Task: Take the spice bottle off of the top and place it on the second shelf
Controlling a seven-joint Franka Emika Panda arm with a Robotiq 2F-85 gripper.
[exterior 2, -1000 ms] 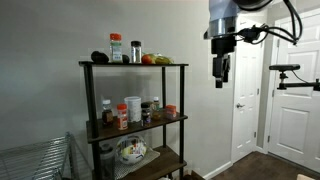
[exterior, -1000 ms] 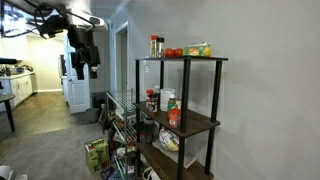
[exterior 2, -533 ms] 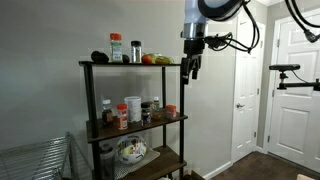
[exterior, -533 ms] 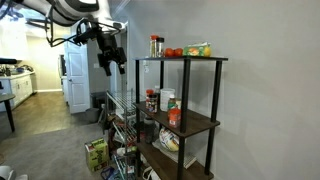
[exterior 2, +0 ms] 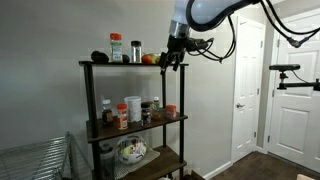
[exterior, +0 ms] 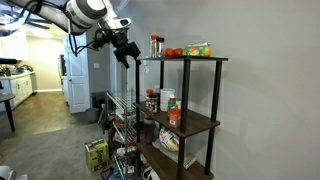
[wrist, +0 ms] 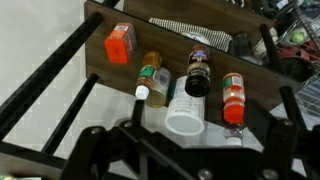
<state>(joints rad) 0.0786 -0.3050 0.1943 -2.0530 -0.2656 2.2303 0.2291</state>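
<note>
The spice bottle (exterior 2: pixel 136 51) is a small dark jar standing on the top (exterior 2: pixel 125 64) of the black-framed rack, beside a red-capped bottle (exterior 2: pixel 116 47). It also shows in an exterior view (exterior: pixel 155 46) on the top (exterior: pixel 185 58). My gripper (exterior 2: pixel 172 60) is open and empty, level with the top board at the rack's end, a short way from the jar; it also shows in an exterior view (exterior: pixel 130 55). The second shelf (exterior 2: pixel 150 125) below holds several containers. The wrist view shows my jaws (wrist: pixel 185 150) over a brown board (wrist: pixel 100 45) with several bottles.
Tomatoes (exterior 2: pixel 150 59) lie on the top between my gripper and the jar. A yellow-green packet (exterior: pixel 198 49) sits at the far end. A chrome wire rack (exterior: pixel 122 110) stands beside the dark rack. White doors (exterior 2: pixel 250 90) are behind the arm.
My arm has swung from open space toward the rack, rising slightly, and the gripper now sits at the edge of the top board. The bottles have not moved.
</note>
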